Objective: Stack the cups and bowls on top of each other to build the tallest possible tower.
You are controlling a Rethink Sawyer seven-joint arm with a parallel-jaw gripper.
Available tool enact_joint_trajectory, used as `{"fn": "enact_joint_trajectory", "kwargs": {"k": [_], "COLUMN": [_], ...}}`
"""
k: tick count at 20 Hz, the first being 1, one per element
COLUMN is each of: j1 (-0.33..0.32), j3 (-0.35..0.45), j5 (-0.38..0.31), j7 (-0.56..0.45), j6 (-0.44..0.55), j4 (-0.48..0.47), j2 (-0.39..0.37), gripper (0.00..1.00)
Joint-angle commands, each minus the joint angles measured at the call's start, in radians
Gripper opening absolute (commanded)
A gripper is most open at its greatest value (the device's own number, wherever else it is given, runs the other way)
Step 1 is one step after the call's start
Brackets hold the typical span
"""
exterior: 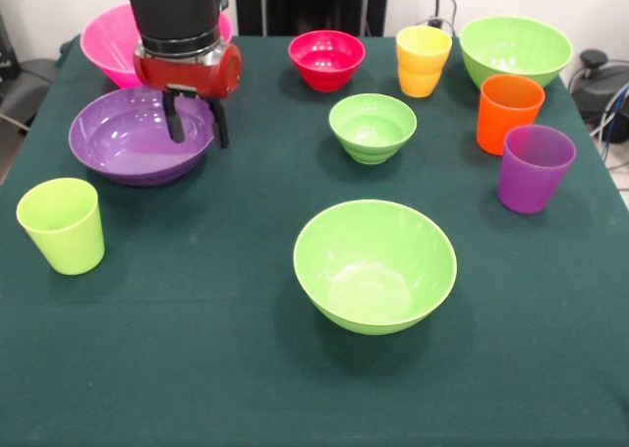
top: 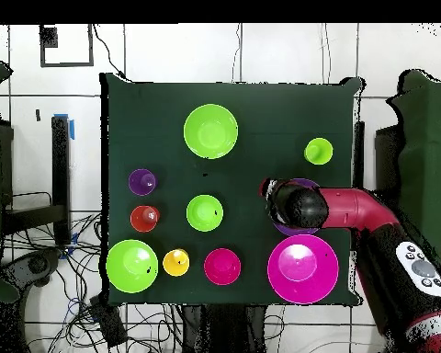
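Note:
My gripper (exterior: pixel 197 125) is open and empty, with its two black fingers either side of the right rim of the wide purple bowl (exterior: pixel 128 138). The pink bowl (exterior: pixel 103 42) stands behind it. The red bowl (exterior: pixel 326 59), the small lime bowl (exterior: pixel 372 126), the big lime bowl (exterior: pixel 374 265) and another lime bowl (exterior: pixel 516 49) stand apart. The lime cup (exterior: pixel 62 225), yellow-orange cup (exterior: pixel 423 61), orange cup (exterior: pixel 508 113) and purple cup (exterior: pixel 534 167) stand upright, each alone. No tower shows. In the overhead view my arm (top: pixel 353 210) covers most of the purple bowl (top: pixel 288 228).
The table (exterior: pixel 197 368) has a dark green cloth. In the overhead view the pink bowl (top: pixel 302 267) lies close to the table's edge by the robot's base. Cables lie on the floor to the left.

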Motion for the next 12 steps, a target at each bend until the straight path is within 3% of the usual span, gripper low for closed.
{"fn": "enact_joint_trajectory", "kwargs": {"k": [1, 12], "j1": [0.003, -0.018], "j3": [0.050, 0.041], "j5": [-0.120, -0.182], "j7": [-0.311, -0.283], "j6": [0.097, 0.059], "j4": [-0.076, -0.051], "j2": [0.093, 0.120], "gripper": [1.00, 1.00]}}
